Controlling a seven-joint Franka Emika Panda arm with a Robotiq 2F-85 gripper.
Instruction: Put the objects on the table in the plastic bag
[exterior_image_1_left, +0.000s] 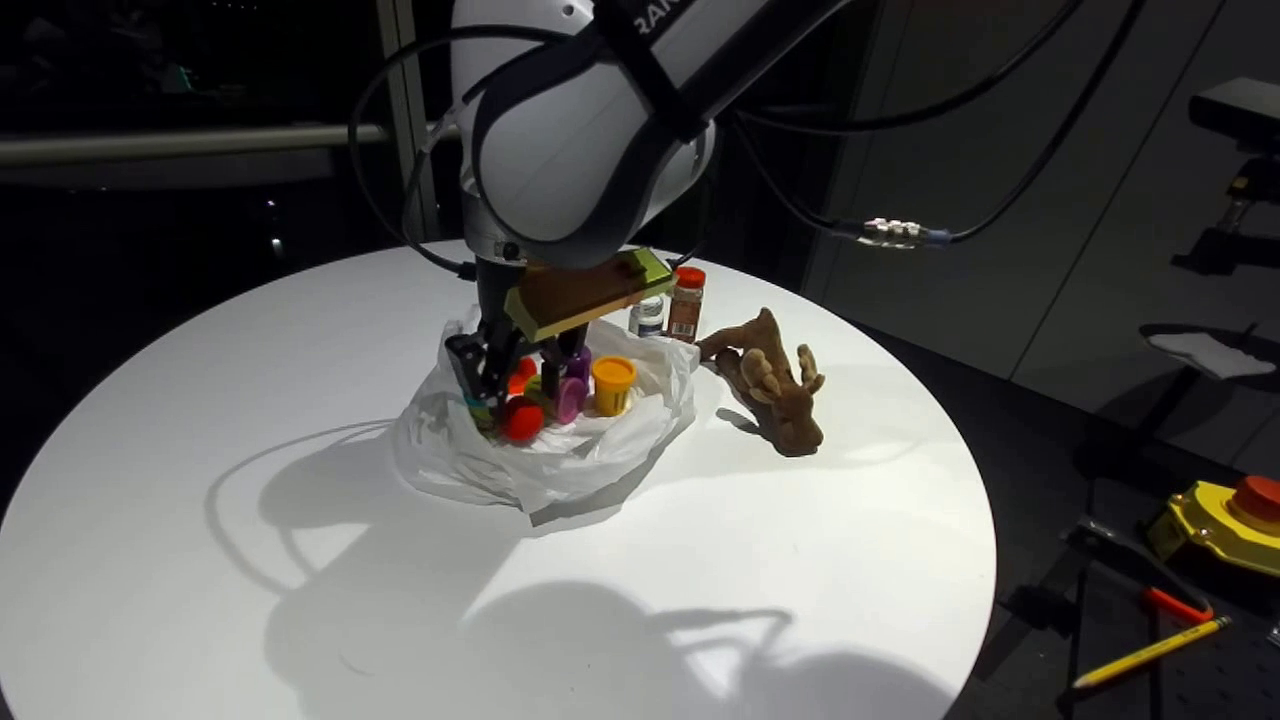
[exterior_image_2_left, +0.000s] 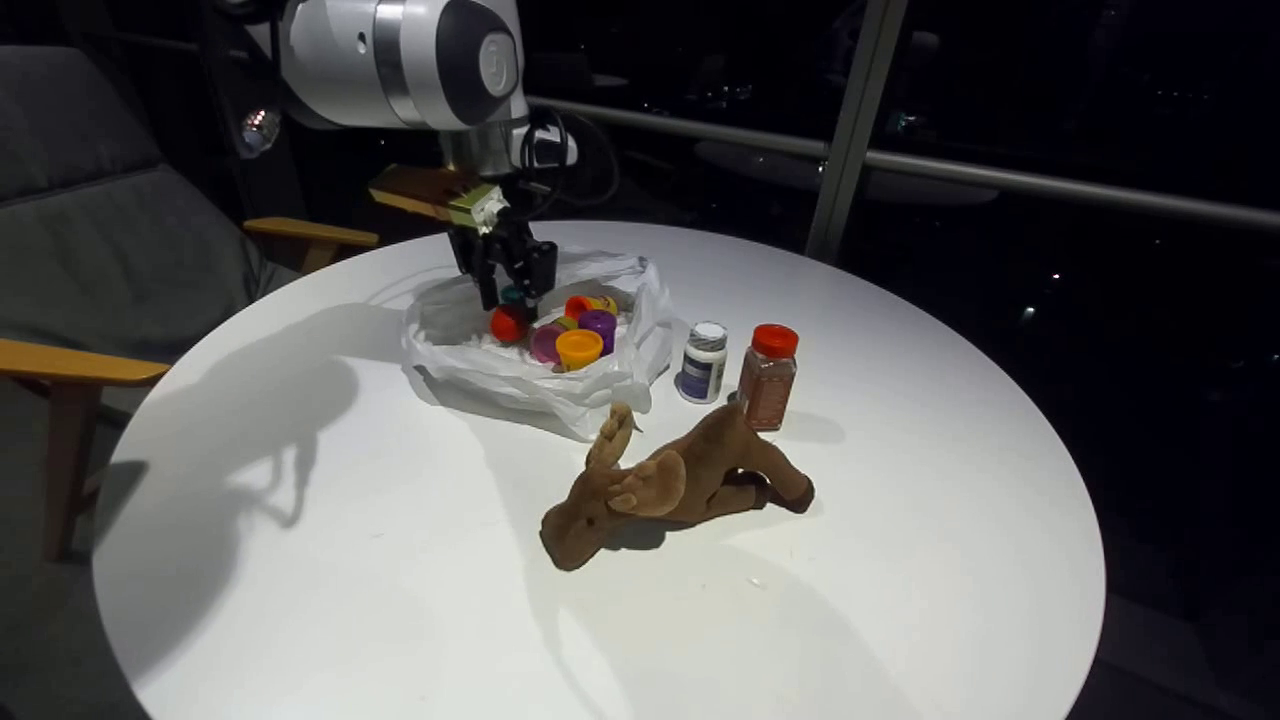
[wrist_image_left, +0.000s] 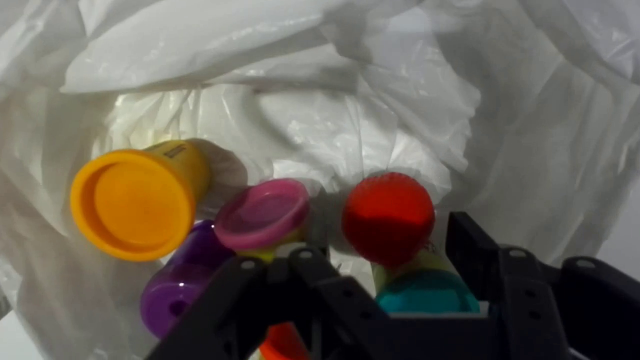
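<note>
The plastic bag spreads wide on the white table. Inside are an orange-lidded tub, a purple tub, a pink-lidded tub, a teal-lidded tub and an orange-red tub. My gripper reaches down into the bag, its jaws apart. A round red object lies between the fingers, with gaps visible on both sides. Outside the bag, a brown plush moose with antlers, a white bottle and a red-capped shaker bottle rest on the table.
Both bottles stand upright close beside the bag's rim, and the moose lies near them. A yellow-green block is fixed above the fingers. A chair with wooden arms stands by the table. A yellow box with a red button sits beyond the table edge.
</note>
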